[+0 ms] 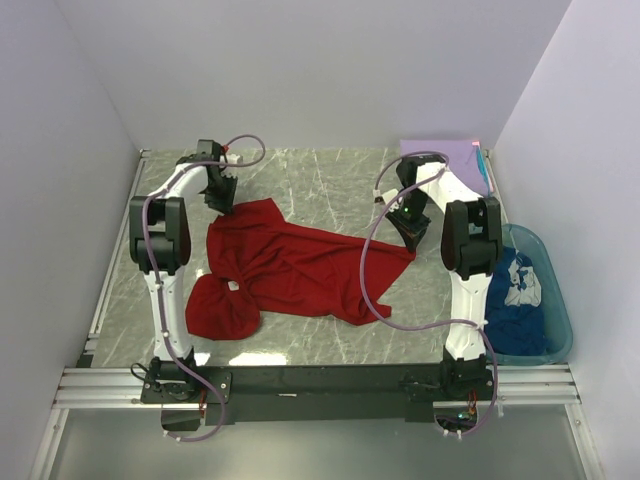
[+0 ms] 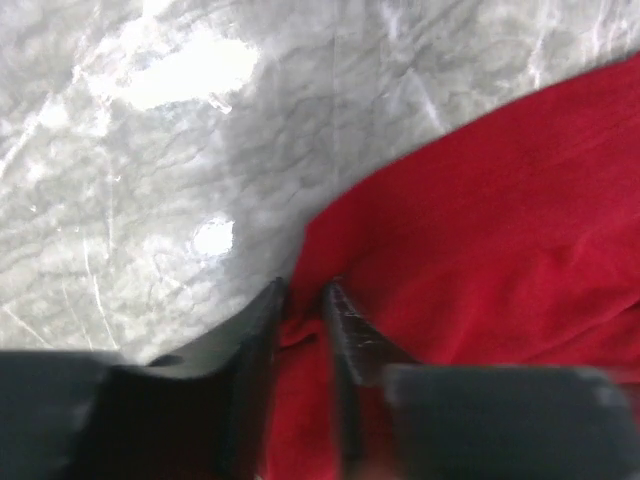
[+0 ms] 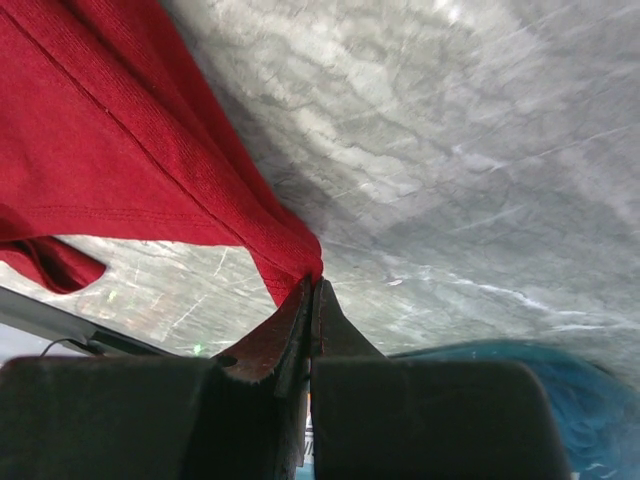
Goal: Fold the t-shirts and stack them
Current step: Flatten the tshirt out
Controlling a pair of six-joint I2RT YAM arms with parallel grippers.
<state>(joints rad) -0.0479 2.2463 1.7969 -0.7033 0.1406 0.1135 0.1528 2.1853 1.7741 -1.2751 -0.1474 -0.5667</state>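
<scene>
Spreading seems to be the step in hand: the red t-shirt [image 1: 300, 265] lies mid-table, right gripper [image 3: 312, 287] pinching its three-o'clock corner, left gripper [image 2: 305, 292] straddling its eleven-o'clock edge, grip unclear; next probably clamp, then open again.

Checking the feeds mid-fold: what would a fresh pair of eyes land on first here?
The bright red t-shirt, sprawled crumpled across the middle of the marble table, dominates. The right gripper is shut on its right corner, while the left gripper has the far-left edge between its jaws, grip unclear. At the table's right edge, a teal tub holds a dark blue shirt.
</scene>
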